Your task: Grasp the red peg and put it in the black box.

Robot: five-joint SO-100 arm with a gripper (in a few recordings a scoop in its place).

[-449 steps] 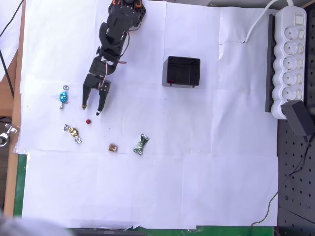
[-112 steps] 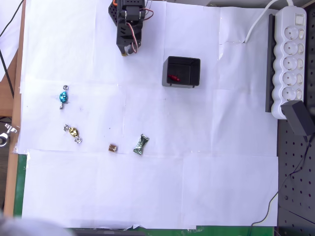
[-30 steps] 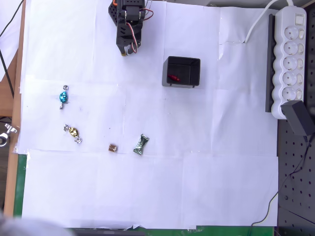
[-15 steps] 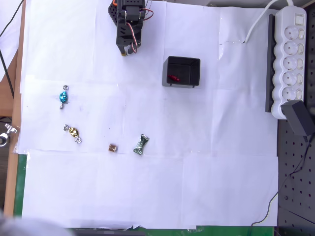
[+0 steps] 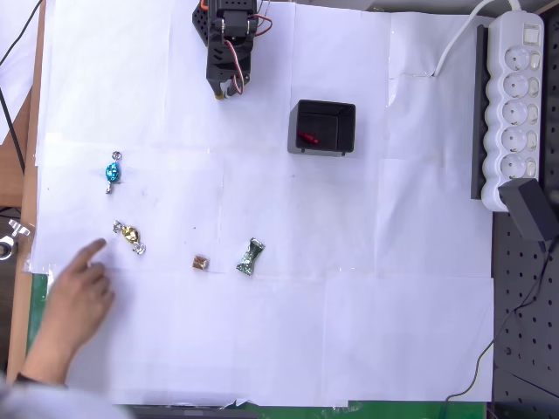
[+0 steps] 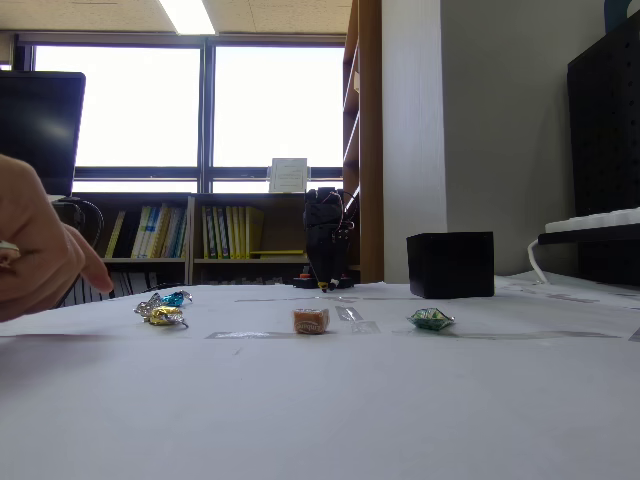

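Inside the black box point(image 5: 322, 127), near its left wall in the overhead view, the red peg point(image 5: 307, 137) lies as a short stick. Up at the top edge the arm is folded in on itself, gripper point(image 5: 225, 90) pointing down the paper, tips close together and holding nothing. A person's hand point(image 5: 77, 292) reaches in from the lower left, one finger just short of the gold candy point(image 5: 129, 234). Blue candy point(image 5: 113, 172), brown cube point(image 5: 200, 262) and green candy point(image 5: 251, 257) sit on the white paper point(image 5: 349, 288).
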